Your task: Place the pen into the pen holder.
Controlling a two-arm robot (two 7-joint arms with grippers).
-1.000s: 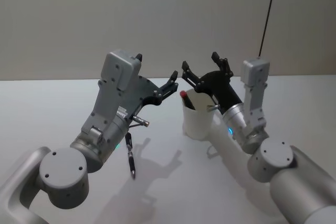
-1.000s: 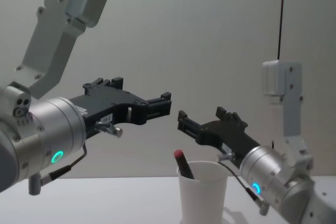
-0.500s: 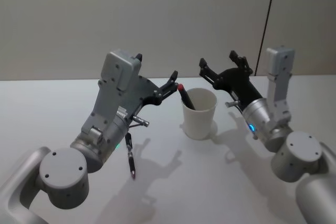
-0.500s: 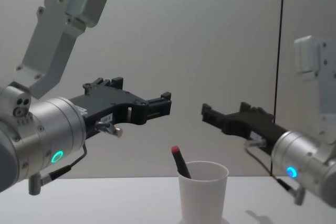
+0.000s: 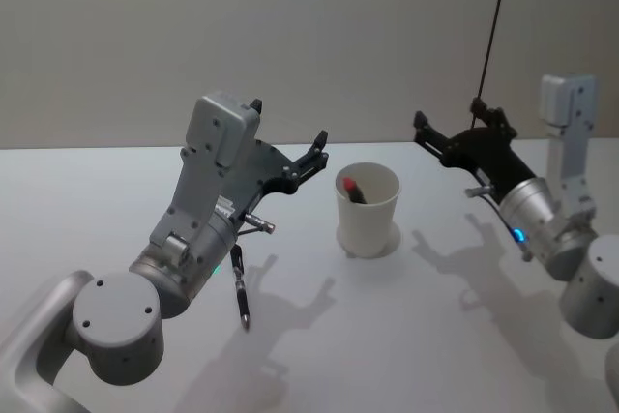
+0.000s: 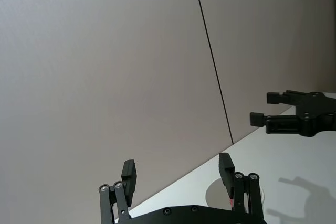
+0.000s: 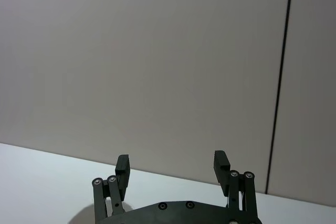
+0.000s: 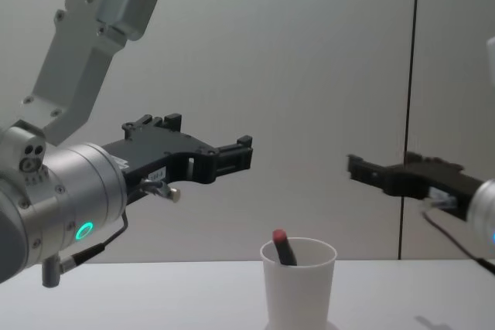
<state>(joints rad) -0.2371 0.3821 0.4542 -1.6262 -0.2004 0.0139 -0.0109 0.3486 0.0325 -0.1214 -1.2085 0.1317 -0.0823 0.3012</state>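
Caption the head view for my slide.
Pen in the white paper cup, with open left gripper and right gripper raised either side.

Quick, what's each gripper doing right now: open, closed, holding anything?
Left gripper: open, holding nothing.
Right gripper: open, holding nothing; the pen sits in the pen holder.

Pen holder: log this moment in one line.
pen: in paper cup, red end up | left gripper: open, cup's left | right gripper: open, cup's right
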